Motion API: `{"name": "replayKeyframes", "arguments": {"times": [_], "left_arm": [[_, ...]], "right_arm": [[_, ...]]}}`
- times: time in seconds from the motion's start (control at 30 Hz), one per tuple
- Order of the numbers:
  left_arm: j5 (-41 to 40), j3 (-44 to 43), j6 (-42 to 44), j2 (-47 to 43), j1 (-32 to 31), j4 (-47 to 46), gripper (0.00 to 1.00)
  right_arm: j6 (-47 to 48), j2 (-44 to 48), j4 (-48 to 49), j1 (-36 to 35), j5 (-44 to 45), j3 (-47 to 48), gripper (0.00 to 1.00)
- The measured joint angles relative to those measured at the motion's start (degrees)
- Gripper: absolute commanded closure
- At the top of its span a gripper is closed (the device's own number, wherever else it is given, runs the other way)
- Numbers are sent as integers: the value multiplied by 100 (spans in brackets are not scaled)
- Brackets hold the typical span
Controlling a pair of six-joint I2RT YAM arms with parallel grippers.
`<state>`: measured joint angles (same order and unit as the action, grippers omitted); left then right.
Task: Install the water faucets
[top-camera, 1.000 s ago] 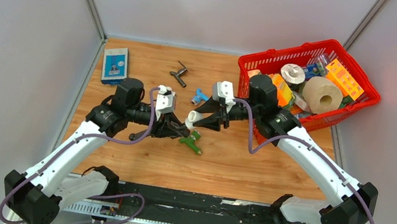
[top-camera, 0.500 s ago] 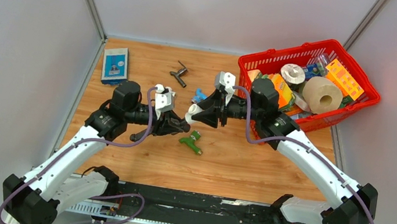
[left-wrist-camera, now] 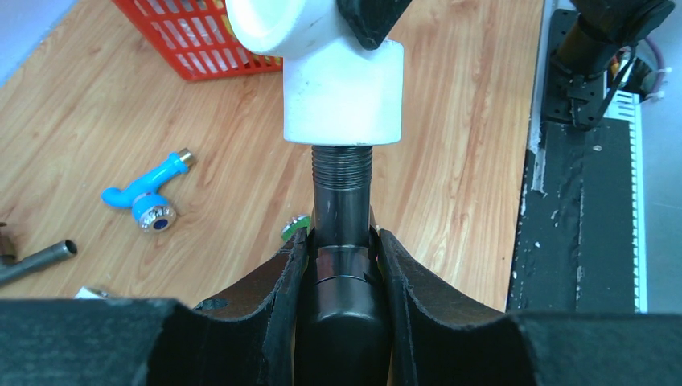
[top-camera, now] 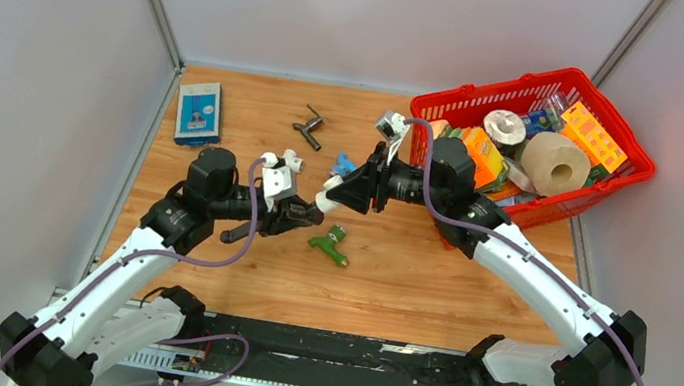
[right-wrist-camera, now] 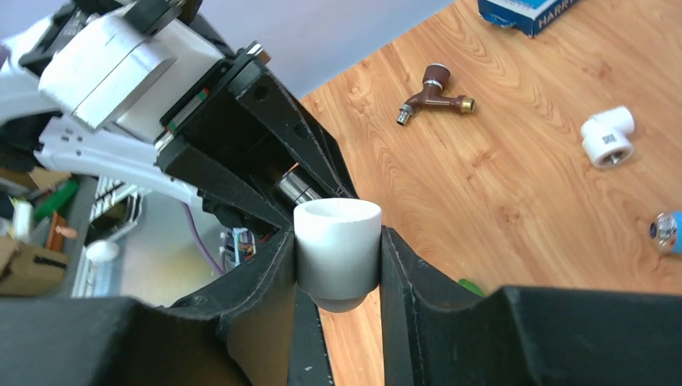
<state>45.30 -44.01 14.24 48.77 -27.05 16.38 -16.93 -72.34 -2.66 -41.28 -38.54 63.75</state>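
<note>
Left arm [top-camera: 115,267] and right arm [top-camera: 547,283] bent inward to mid-frame, left gripper [top-camera: 307,214] clamped on dark-grey faucet [left-wrist-camera: 342,193], right gripper [top-camera: 335,191] clamped on white elbow fitting [right-wrist-camera: 338,249], tips brought together.

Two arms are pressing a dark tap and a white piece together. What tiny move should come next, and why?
Probably a twist to screw them together. The left gripper is clamped on the dark-grey metal faucet, whose thread sits at the mouth of the white elbow fitting held by the right gripper, with several turns showing bare.
</note>
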Motion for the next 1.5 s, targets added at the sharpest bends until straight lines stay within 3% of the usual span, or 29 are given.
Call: {"name": "replayKeyframes", "arguments": {"times": [0.37,0.63,0.87,1.27,1.37,1.5], "left_arm": [[-903,201,308,-109,-236,-35,100],[-1858,695,553,-673,-562,-170,100],[-2391,887,769,-857,-728,-229,100],[-3224,887,1311,-501,-1086,-61,100],[-3305,887,1344,-507,-1126,-50,100],[-3362,925,1364,-577,-1141,-35,100]], "right_arm": [[-1167,-151,-68,-146,951,-98,100],[-2094,-350,-138,-278,1290,-140,100],[-2804,-494,-114,-330,1530,-190,95],[-3169,-752,-376,-348,1858,-190,94],[-3211,-769,-391,-350,1873,-188,88],[-3274,-791,-376,-363,1869,-186,68]]}}
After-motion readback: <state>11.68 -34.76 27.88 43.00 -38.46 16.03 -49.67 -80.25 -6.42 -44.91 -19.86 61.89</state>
